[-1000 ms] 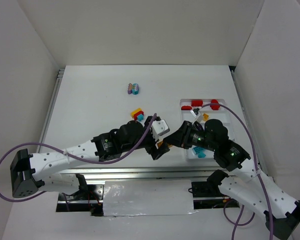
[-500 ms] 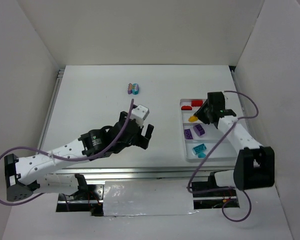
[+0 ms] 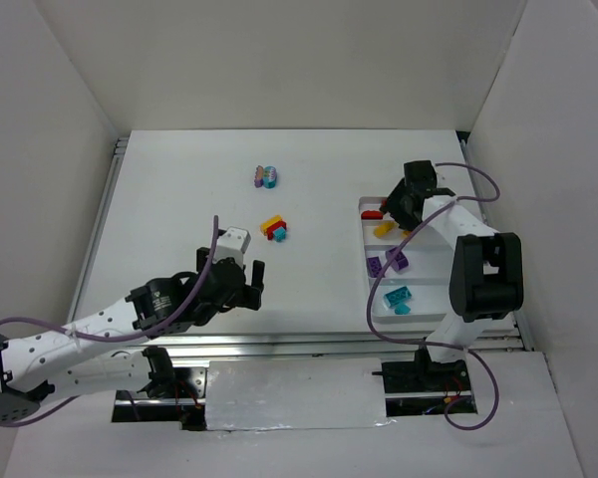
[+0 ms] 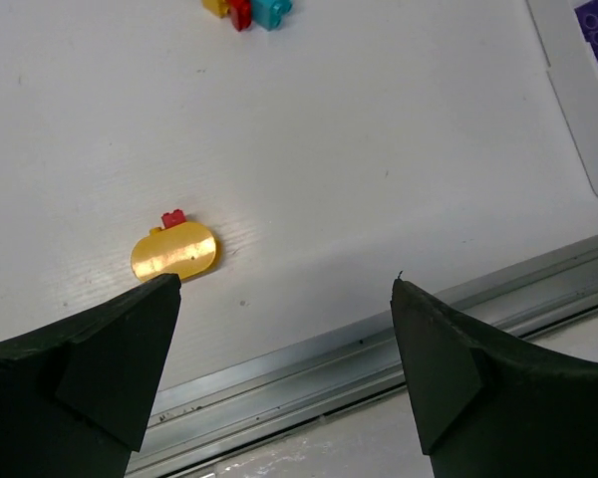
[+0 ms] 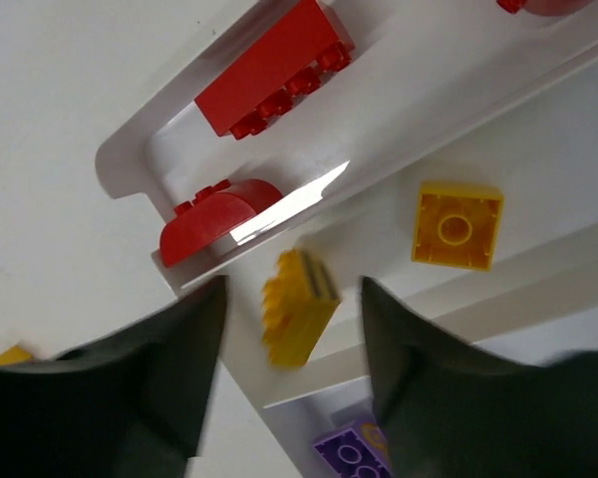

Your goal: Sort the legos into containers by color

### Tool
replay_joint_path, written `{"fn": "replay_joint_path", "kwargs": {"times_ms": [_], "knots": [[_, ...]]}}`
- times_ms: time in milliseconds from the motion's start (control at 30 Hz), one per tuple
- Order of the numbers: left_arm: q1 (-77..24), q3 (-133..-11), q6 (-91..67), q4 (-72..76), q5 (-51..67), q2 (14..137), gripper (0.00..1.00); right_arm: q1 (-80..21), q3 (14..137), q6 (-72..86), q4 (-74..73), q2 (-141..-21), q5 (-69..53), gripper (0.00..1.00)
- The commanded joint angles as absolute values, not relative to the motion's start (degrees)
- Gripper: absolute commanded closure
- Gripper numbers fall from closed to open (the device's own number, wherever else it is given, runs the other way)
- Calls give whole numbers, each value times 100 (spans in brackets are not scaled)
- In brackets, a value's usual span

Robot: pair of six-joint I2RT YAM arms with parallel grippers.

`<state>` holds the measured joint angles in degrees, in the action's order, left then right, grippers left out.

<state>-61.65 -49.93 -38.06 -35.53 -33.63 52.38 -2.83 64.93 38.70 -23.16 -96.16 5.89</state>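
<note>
The white tray (image 3: 427,274) lies on the right side of the surface (image 3: 179,199). Its 4 long bins each run left to right, and they sit one behind the other from far to near.

The right pincer (image 5: 291,294) hangs over the far left corner of the tray. It is part way open. A yellow brick (image 5: 299,307) sits between its 2 fingers with a gap on each side, so nothing grips it. This brick is tipped up on its side at the left end of the 2nd bin. Its long side runs along the fingers and its bumps face sideways. I cannot tell if it rests on the tray floor or not.

Beside it in the same bin, a square yellow brick (image 5: 456,226) lies flat with its hollow side up.

The far bin has a long red brick (image 5: 274,70) lying on its side along the bin, and a round-topped red brick (image 5: 209,219) at the left end.

The 3rd bin holds 2 purple bricks (image 3: 398,260). The nearest bin holds teal bricks (image 3: 397,297).

Some legos are loose on the surface. A purple and teal clump (image 3: 267,176) lies far back in the middle. A yellow, red and teal clump (image 3: 275,228) lies nearer.

The left pincer (image 4: 286,289) is wide open and holds nothing, high over the near edge. A flat round yellow piece (image 4: 174,249) with a tiny red bit lies just past its left finger.
</note>
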Motion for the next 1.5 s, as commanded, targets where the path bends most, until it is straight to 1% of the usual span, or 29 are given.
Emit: {"fn": "replay_joint_path", "kwargs": {"times_ms": [0,33,100,133,200,300,333,367,400,433,467,533,567,600,633,667,700,767,867,933,1300,1467], "knots": [[-6100,-5027,-4280,-3595,-3700,5045,0,-246,6574,3779,-2294,-9414,721,32],[-6091,-5036,-4315,-3647,-3735,4993,1,-255,6539,3788,-2294,-9378,712,22],[-6056,-5089,-4412,-3717,-3788,4949,1,-281,6513,3797,-2320,-9195,721,10],[-6003,-5098,-4456,-3831,-3875,4931,0,-360,6504,3753,-2312,-9132,729,1],[-5916,-5150,-4622,-3989,-3963,4948,1,-509,6696,3727,-2460,-9010,852,1],[-5591,-5107,-4842,-4175,-3973,5036,0,-1228,6872,3639,-2610,-8754,1212,1],[-5303,-5046,-4843,-4105,-3755,5080,1,-1770,6925,3526,-2558,-8702,1343,1],[-5108,-5001,-4799,-4009,-3544,5106,0,-2045,6987,3437,-2523,-8710,1336,0],[-4654,-4940,-4712,-3886,-3272,5141,1,-2283,7135,3167,-2375,-8762,1232,0],[-4441,-4861,-4554,-3650,-2660,5159,1,-2659,7224,3007,-2303,-8980,804,1],[-4264,-4843,-4483,-3552,-2402,5168,1,-2811,7451,2849,-2233,-9156,591,0],[-4096,-4904,-4377,-3472,-2102,5142,1,-3049,7750,2454,-2215,-9551,265,0],[-4096,-4956,-4368,-3567,-2101,5115,1,-3224,7926,2269,-2232,-10006,29,0],[-4096,-5061,-4333,-3621,-2109,5046,1,-3339,8337,1972,-2406,-10246,26,1],[-4096,-5106,-4298,-3691,-2153,4993,1,-3453,8593,1821,-2565,-10761,26,0],[-4087,-5141,-4263,-3813,-2171,4896,0,-3680,9118,1550,-2714,-11019,200,0],[-4078,-5211,-4115,-3867,-2162,4835,0,-3822,9349,1425,-2959,-11230,463,0],[-4078,-5229,-3877,-3920,-1892,4755,0,-4033,9675,1040,-2910,-11679,860,0],[-4052,-5186,-3472,-3937,-1495,4746,0,-4069,10114,748,-2970,-12145,765,0],[-4061,-5133,-3489,-3973,-1529,4755,1,-4069,10309,642,-3076,-12409,704,0],[-4061,-5115,-3226,-3709,-1152,4922,0,-4087,10485,334,-3111,-12841,309,1],[-4069,-5106,-3199,-3683,-1125,4869,0,-4078,10898,237,-3269,-13078,106,1]]}}
